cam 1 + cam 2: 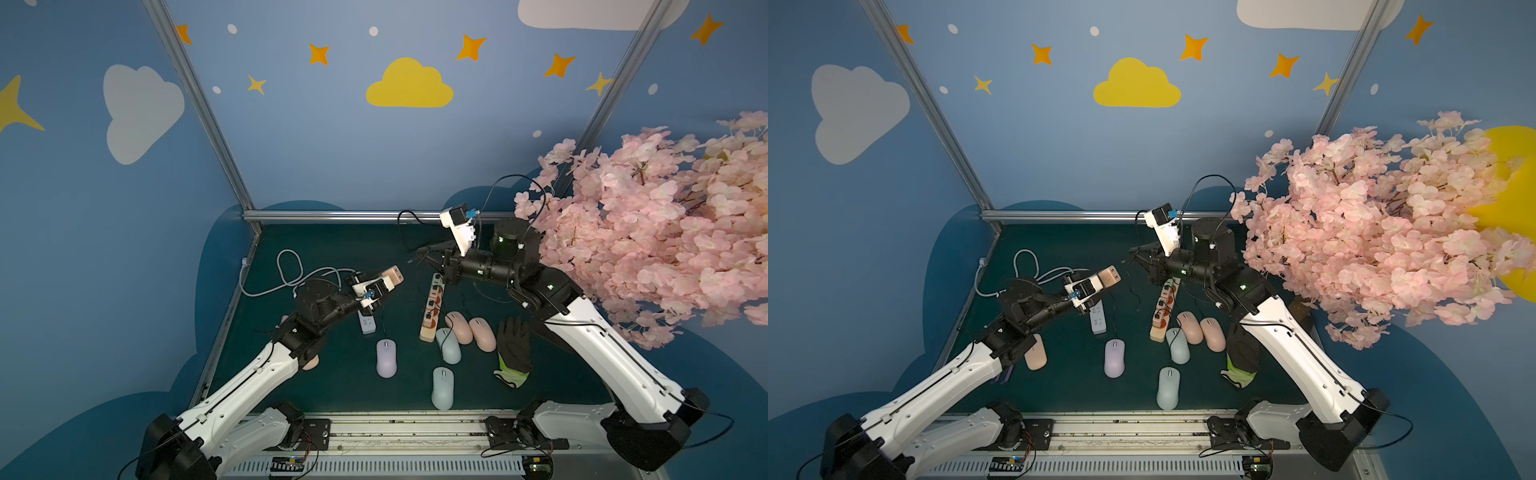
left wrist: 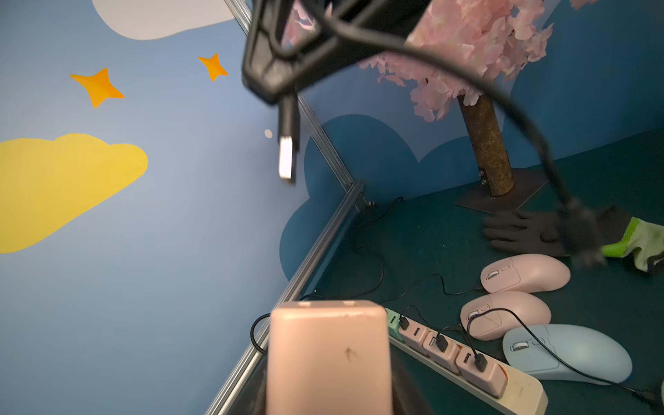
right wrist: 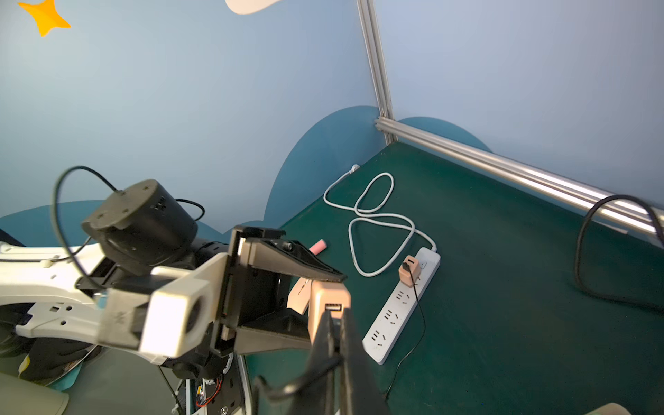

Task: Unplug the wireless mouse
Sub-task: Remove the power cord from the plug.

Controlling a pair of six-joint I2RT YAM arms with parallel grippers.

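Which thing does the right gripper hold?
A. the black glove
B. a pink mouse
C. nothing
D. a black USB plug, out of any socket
D: in the left wrist view the right gripper is shut on the USB plug, whose bare metal end hangs apart from the pink charger held by the left gripper.

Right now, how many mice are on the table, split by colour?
Pink mice: 3
Blue mice: 2
Purple mouse: 1
Total: 6
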